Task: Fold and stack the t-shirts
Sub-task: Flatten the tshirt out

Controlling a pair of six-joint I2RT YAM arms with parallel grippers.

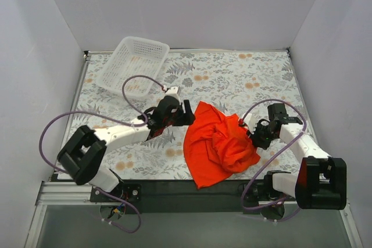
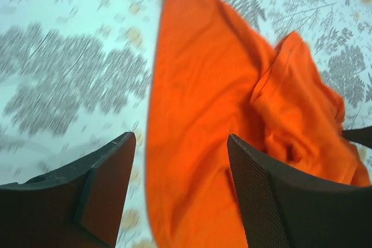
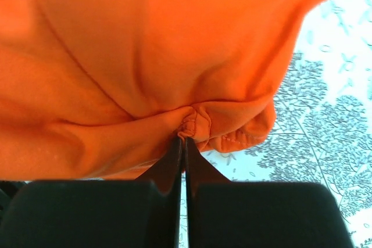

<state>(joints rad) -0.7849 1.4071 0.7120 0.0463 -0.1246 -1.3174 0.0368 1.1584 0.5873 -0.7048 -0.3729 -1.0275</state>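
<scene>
The orange-red t-shirt [image 1: 218, 143] lies crumpled in soft folds on the flower-patterned desk [image 1: 232, 76]. It is well apart from the white mesh basket [image 1: 146, 40], to the right of it and nearer the arm bases. The left end effector [image 2: 180, 140], between basket and shirt, holds its dark fingers spread above the thin cloth's edge. The right end effector [image 3: 183, 140], on the shirt's side far from the basket, is pressed together, pinching a bunched fold of fabric.
</scene>
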